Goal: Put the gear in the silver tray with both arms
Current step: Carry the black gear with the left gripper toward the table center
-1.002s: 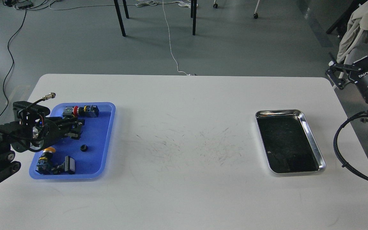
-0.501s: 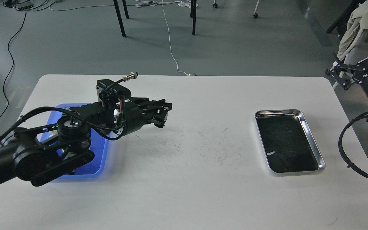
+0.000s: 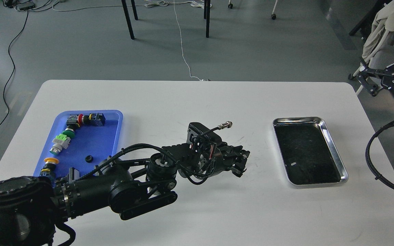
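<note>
The silver tray [image 3: 334, 150] lies empty on the right side of the white table. A small black gear [image 3: 88, 158] lies in the blue plastic tray [image 3: 104, 143] at the left. My left arm reaches across the table's middle, and its gripper [image 3: 242, 165] hovers low over the tabletop, a short way left of the silver tray. Its dark fingers look close together, and I cannot tell whether they hold anything. My right gripper [image 3: 364, 80] is off the table's right edge, raised, with its jaws spread and empty.
The blue tray also holds push-button switches: a red one [image 3: 80, 118], a green one [image 3: 60, 140] and a yellow one [image 3: 50, 160]. Black cable [image 3: 376, 171] loops over the table's right edge. Chair legs and cords are on the floor beyond the table.
My left arm has swung from the blue tray rightward across the table to near the silver tray. My right gripper has drifted slightly right.
</note>
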